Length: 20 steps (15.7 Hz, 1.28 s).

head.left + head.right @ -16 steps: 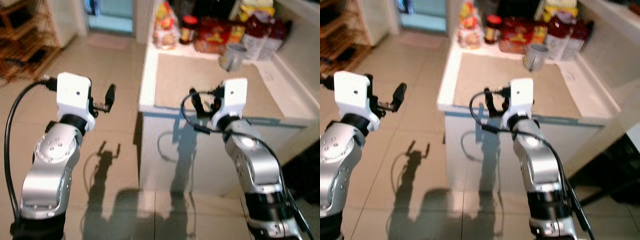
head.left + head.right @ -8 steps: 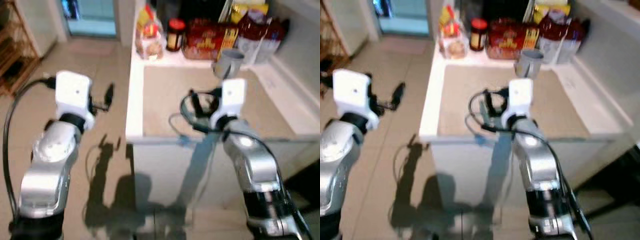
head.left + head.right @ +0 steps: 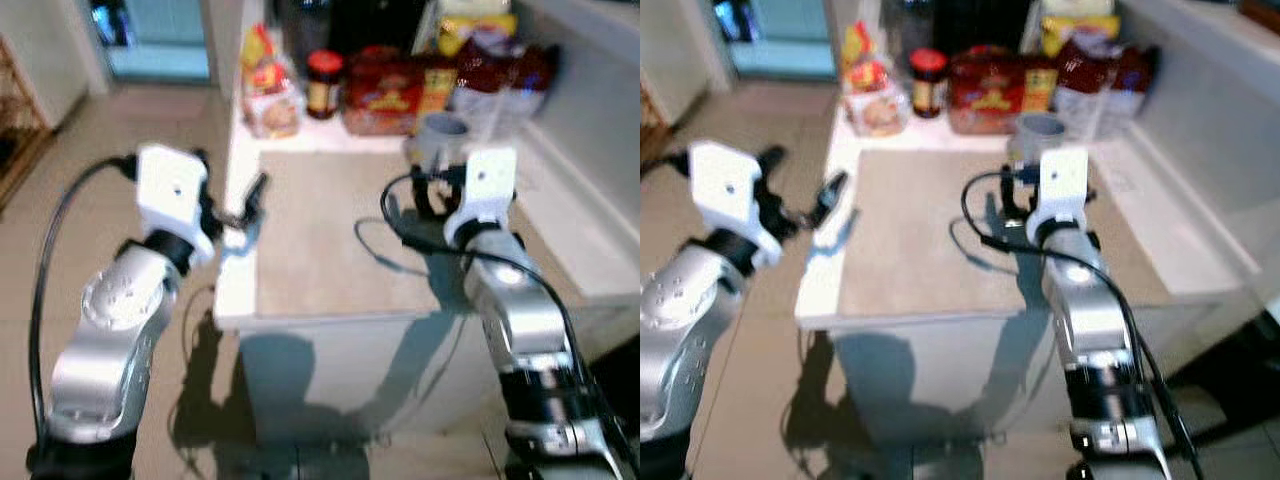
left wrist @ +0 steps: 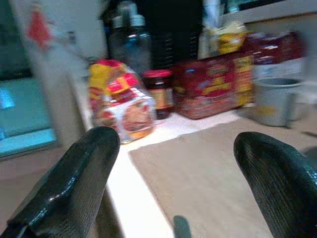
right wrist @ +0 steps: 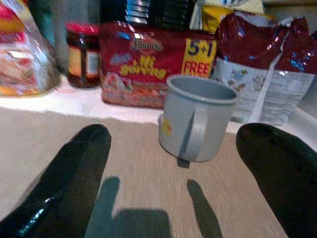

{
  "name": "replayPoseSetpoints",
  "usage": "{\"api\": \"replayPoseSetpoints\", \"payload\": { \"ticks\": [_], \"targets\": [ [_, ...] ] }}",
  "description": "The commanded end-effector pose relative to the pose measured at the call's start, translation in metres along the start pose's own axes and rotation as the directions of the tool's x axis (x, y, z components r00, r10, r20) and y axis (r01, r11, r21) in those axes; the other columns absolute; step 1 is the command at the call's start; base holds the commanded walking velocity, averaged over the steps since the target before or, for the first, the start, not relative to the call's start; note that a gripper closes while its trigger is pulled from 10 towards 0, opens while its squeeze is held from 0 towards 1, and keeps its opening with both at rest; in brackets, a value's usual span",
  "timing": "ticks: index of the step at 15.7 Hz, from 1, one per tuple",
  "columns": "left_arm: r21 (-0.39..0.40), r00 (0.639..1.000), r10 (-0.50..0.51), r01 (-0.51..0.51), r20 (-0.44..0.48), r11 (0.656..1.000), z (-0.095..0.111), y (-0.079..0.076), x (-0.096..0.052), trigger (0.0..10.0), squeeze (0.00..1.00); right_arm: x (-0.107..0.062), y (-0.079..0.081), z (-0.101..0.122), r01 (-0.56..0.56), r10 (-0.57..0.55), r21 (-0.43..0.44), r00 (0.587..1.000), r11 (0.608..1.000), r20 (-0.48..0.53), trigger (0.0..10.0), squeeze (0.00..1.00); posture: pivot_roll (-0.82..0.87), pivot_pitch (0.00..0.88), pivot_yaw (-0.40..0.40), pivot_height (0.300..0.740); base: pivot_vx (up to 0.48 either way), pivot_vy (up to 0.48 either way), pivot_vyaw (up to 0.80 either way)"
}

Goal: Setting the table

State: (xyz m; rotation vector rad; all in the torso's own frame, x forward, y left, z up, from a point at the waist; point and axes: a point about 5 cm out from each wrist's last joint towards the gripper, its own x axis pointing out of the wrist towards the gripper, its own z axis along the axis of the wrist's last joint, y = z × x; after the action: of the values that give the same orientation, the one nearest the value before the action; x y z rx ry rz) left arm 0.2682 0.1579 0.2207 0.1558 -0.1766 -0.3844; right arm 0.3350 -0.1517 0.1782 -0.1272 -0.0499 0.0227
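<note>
Compared with a second ago, the white table with the beige wooden-looking top (image 3: 330, 250) now lies closer in front of the head camera; the whole picture has shifted, so it is the camera that moved closer, not the things. The left hand (image 3: 252, 200), which was over the tiled floor (image 3: 120, 130) before, now hangs over the left edge of the table, and the right hand (image 3: 1012, 195) is over the top, near the back.

The left hand is wide open and holds nothing; its two black fingers (image 4: 74, 183) stand far apart in the left wrist view. The right hand is also wide open and empty, with its fingers (image 5: 74, 173) on both sides of the picture in the right wrist view.

Between them, a little beyond the right hand, the grey plastic mug with a handle (image 5: 195, 119) stands upright on the table top. The head views are blurred and show it as a grey shape only (image 3: 440, 135); the right wrist view shows its handle turned to the camera.

Behind the mug, along the back edge, are a red noodle multipack (image 5: 153, 62), a dark jar with a red lid (image 5: 81, 54), a clear bag of bread (image 4: 121, 106) and dark red foil bags (image 5: 267, 64). The left wrist view also shows what is probably a clear bottle (image 4: 129, 42) behind the bread.
</note>
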Motion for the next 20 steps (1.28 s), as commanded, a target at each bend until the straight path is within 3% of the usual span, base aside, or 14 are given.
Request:
{"api": "replayPoseSetpoints", "payload": {
  "ticks": [1,5,9,12,14,17,19,20],
  "targets": [
    [-0.002,0.995,-0.096,0.096,0.041,0.995,0.009,-0.013,-0.001,10.0,0.00,0.005,-0.010,0.005,0.061,-0.061,-0.034,0.998,0.998,0.020,10.0,1.00,0.09,0.018,-0.062,0.740,0.000,0.000,0.00],
    [-0.021,0.981,-0.191,0.192,0.029,0.981,0.006,-0.026,-0.001,10.0,0.00,0.028,-0.021,-0.002,0.105,-0.105,-0.029,0.994,0.994,0.015,10.0,1.00,0.09,0.022,-0.058,0.740,0.000,0.000,0.00],
    [-0.004,0.974,-0.224,0.224,-0.011,0.974,0.002,-0.027,-0.001,10.0,0.00,0.051,-0.030,-0.010,0.087,-0.085,0.090,0.996,0.992,-0.023,10.0,1.00,0.09,0.027,-0.052,0.740,0.000,0.000,0.00],
    [0.000,0.972,-0.233,0.233,-0.024,0.972,0.002,-0.027,-0.001,10.0,0.00,0.060,-0.030,-0.010,0.035,-0.032,0.144,0.999,0.989,-0.021,10.0,1.00,0.11,0.028,-0.040,0.740,0.000,0.000,0.00],
    [0.002,0.971,-0.238,0.238,-0.030,0.971,0.001,-0.027,-0.001,10.0,0.00,0.063,-0.028,-0.012,0.013,-0.007,0.149,0.999,0.989,-0.040,10.0,0.95,0.11,0.029,-0.039,0.740,0.000,0.000,0.00],
    [0.004,0.969,-0.244,0.245,-0.037,0.970,0.001,-0.027,0.000,10.0,0.00,0.066,-0.025,-0.014,0.005,0.005,0.159,0.998,0.987,-0.057,10.0,0.78,0.12,0.029,-0.037,0.740,0.000,0.000,0.00],
    [0.006,0.967,-0.250,0.250,-0.041,0.968,0.002,-0.027,0.000,10.0,0.00,0.068,-0.025,-0.012,0.025,-0.015,0.162,0.998,0.987,-0.064,10.0,0.54,0.13,0.035,-0.032,0.740,0.000,0.000,0.00],
    [0.005,0.966,-0.253,0.254,-0.044,0.967,0.003,-0.026,-0.001,10.0,0.00,0.068,-0.026,-0.012,0.036,-0.026,0.158,0.997,0.987,-0.068,10.0,0.25,0.14,0.038,-0.027,0.740,0.000,0.000,0.00]
  ]
}}
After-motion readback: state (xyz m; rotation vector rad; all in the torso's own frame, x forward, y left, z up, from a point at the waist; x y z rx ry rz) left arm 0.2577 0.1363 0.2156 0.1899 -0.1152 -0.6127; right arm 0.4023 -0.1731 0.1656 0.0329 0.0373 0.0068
